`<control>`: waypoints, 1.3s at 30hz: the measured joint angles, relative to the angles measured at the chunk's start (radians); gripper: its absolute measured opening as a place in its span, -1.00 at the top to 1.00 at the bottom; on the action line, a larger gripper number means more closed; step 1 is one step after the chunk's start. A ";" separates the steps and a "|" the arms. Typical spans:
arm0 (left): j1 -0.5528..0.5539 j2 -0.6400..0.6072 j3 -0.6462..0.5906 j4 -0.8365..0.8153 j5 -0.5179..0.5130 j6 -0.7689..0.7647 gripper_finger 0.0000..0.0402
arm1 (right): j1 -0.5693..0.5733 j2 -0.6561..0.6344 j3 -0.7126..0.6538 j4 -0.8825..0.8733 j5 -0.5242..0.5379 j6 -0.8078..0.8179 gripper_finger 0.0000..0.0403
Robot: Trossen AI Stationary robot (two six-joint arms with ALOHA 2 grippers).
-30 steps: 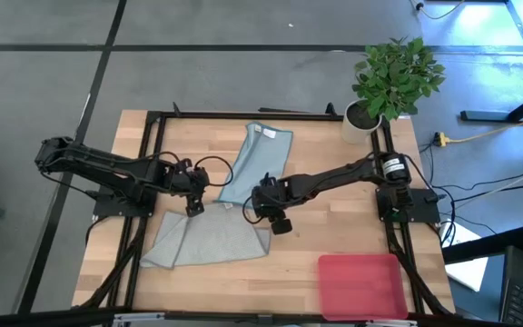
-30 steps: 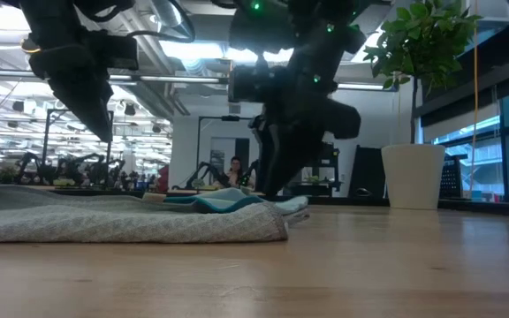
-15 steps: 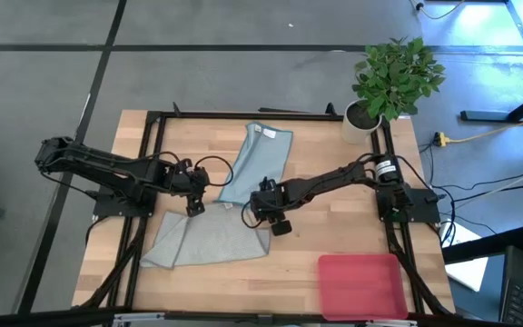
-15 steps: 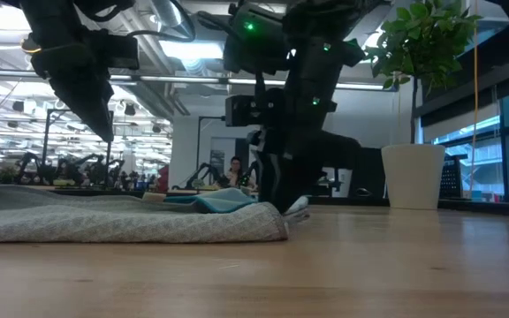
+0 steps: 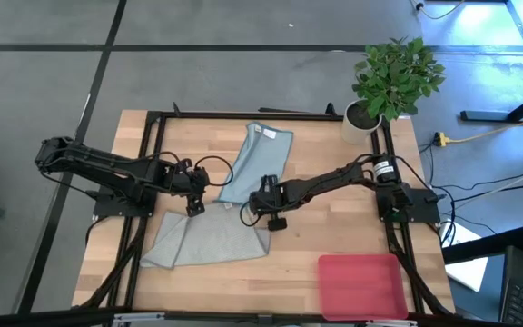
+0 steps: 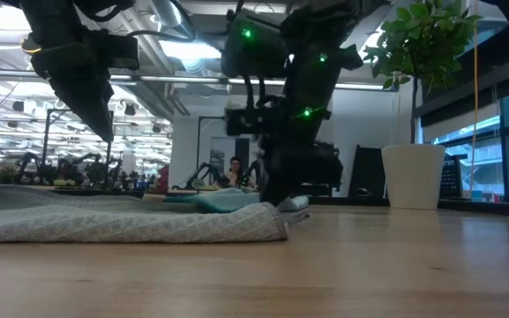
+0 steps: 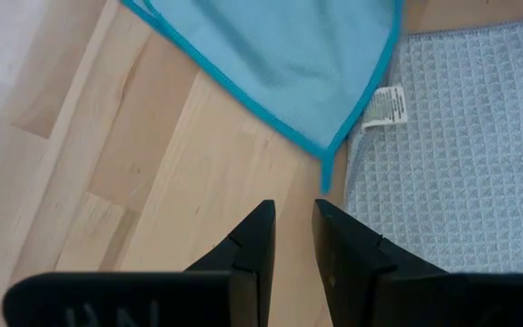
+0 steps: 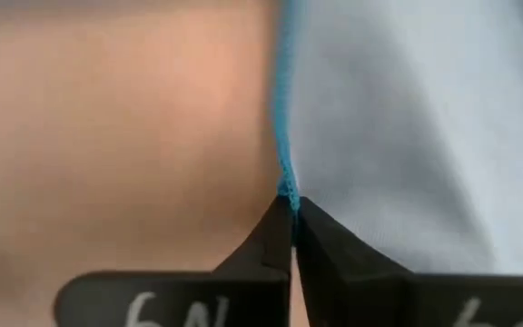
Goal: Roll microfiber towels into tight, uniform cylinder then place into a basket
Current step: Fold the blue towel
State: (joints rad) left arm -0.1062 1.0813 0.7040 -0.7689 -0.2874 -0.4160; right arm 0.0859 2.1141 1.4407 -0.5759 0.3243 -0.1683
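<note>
Pinched tight, your right gripper (image 8: 291, 213) clamps the stitched edge of the thin teal-blue microfiber towel (image 5: 257, 163) at mid-table. Your left gripper (image 7: 291, 218), fingers slightly parted and empty, hovers beside that towel's corner, where it meets the pale grey-green waffle-weave towel (image 5: 209, 241).

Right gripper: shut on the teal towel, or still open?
Shut on the teal towel: in the right wrist view the right gripper has its fingertips pressed together over the towel's blue hem.
</note>
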 joint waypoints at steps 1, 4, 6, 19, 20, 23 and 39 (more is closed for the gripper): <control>0.000 0.000 0.000 0.000 0.000 0.000 0.65 | -0.007 -0.008 0.004 -0.015 0.022 -0.002 0.97; 0.000 0.000 0.000 0.000 0.000 0.000 0.65 | -0.024 -0.045 0.039 -0.041 0.080 0.007 0.97; 0.000 0.000 0.000 0.000 0.000 0.000 0.65 | -0.041 -0.066 0.053 -0.071 0.076 0.024 0.97; 0.000 0.000 0.000 0.010 0.009 0.000 0.65 | -0.236 -0.096 0.128 -0.102 0.063 0.083 0.98; 0.000 0.000 0.000 0.010 0.011 0.000 0.65 | -0.253 -0.096 0.127 -0.104 0.064 0.086 0.98; 0.000 0.000 0.000 0.012 0.013 0.000 0.65 | -0.298 -0.096 0.126 -0.106 0.082 0.089 0.98; 0.000 0.000 0.000 0.018 0.016 0.000 0.65 | -0.475 -0.096 0.126 -0.006 0.141 0.036 0.98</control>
State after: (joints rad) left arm -0.1062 1.0813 0.7040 -0.7506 -0.2718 -0.4164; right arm -0.3893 2.0186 1.5669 -0.5816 0.4658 -0.1327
